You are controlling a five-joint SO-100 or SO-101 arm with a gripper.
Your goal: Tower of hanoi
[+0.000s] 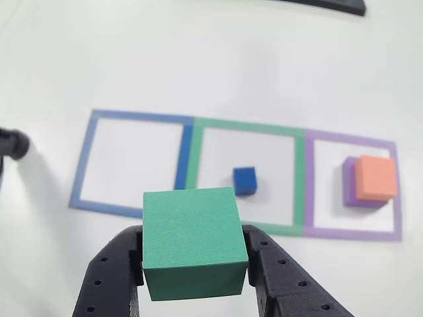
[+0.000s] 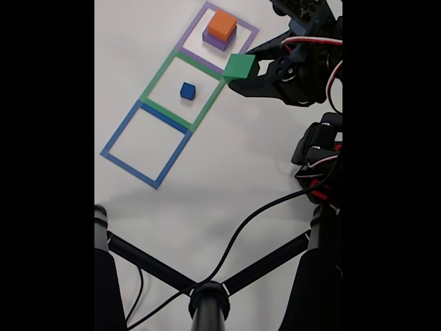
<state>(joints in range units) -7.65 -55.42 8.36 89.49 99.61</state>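
Other view: gripper (image 1: 195, 264) clamps the green block (image 1: 193, 241) between both fingers, block filling the gap, lifted off the table (image 1: 218, 72). Ahead of the gripper, the blue cube (image 1: 244, 180) sits alone in the green tape square (image 1: 299, 178). Ahead and to the right, the orange block (image 1: 376, 177) rests on the purple block (image 1: 349, 191) inside the purple tape square (image 1: 350, 140). Ahead and left, the blue tape square (image 1: 82, 165) holds nothing.

Fixed view: gripper (image 2: 242, 71) holds the green block (image 2: 240, 66) just off the border between the green tape square (image 2: 153, 84) and purple tape square (image 2: 248, 29). Blue cube (image 2: 188, 90) lies left of it, orange block (image 2: 222, 24) on purple block (image 2: 215, 41) above-left.

Progress, judged: early. Two smallest are off the stack, green mid-carry with no landing spot yet reached; likely bound for the empty blue square. Orange and purple untouched; most moves remain.

Look: matte foam, flat colour, sharp edges, no dents showing; green block sits level in the grip.
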